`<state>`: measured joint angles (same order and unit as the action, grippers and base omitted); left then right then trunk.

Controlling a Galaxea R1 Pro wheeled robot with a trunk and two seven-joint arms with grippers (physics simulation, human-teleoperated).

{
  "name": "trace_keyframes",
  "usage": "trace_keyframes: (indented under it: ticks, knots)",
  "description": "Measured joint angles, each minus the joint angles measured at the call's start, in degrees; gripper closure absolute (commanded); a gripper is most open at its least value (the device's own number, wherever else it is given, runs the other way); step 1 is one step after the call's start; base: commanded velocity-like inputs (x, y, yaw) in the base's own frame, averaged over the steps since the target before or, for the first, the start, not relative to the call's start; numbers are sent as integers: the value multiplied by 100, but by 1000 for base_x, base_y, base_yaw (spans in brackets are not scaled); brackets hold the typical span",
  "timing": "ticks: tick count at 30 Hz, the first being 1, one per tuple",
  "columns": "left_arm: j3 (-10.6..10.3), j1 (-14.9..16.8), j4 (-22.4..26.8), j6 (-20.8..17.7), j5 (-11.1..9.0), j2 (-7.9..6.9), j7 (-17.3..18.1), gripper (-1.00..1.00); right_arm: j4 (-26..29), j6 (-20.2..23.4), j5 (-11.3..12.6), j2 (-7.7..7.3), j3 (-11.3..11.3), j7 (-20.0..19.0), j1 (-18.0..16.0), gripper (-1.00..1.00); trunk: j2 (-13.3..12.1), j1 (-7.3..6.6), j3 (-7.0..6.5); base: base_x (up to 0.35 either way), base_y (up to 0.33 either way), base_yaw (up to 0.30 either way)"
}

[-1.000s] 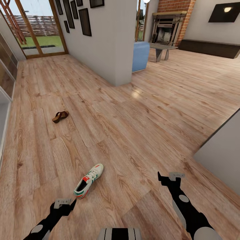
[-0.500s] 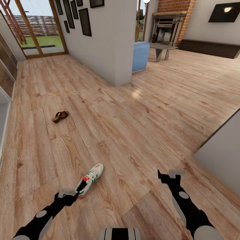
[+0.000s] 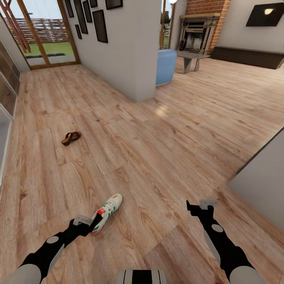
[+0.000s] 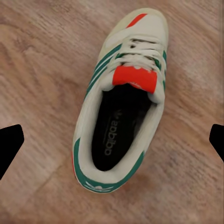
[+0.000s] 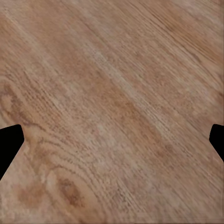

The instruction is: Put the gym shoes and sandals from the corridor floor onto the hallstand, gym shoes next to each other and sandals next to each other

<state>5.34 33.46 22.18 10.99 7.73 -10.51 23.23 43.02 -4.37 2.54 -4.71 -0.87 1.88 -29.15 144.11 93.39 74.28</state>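
1. While the right arm hangs idle over bare planks, the left end effector (image 3: 87,221) has advanced from low beside the shoe to its heel, and now sits just at the heel of the white lace-up gym shoe with green stripes and red-orange tongue patch (image 3: 105,213).
2. In the left wrist view the gym shoe (image 4: 122,100) lies centred between the two dark fingertips (image 4: 9,147), which stand wide apart and released; no contact yet.
3. Judgement: this is the approach to the first pick; the shoe is on its sole, opening upward, so a descent over the collar looks workable.
4. Right end effector (image 3: 201,206): fingertips spread at the edges of its wrist view, released, holding nothing, over floor (image 5: 112,112).
5. Small brown leather sandal (image 3: 71,137) lies well apart, farther up the corridor floor (image 3: 157,150) toward the glass door (image 3: 43,35). No shoe has been lifted yet.
6. Surface: light brown wood-grain plank flooring, flat, faint sheen.
7. Room: white partition wall with dark picture frames (image 3: 118,43), blue seat (image 3: 165,65), brick fireplace (image 3: 199,27), pale-grey unit corner (image 3: 264,185) at right.
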Motion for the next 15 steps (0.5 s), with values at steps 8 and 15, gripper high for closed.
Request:
trace_keyframes:
  ticks: [8,15]
  knots:
    - [2,-27,-2,9,1,-4,14,-100,32,44,0,-2,0,0,1,-100,0,0,0,3,0,-219]
    - [17,-44,0,15,-5,-6,17,-100,45,62,0,-2,0,0,0,-100,0,-2,0,111,77,-231]
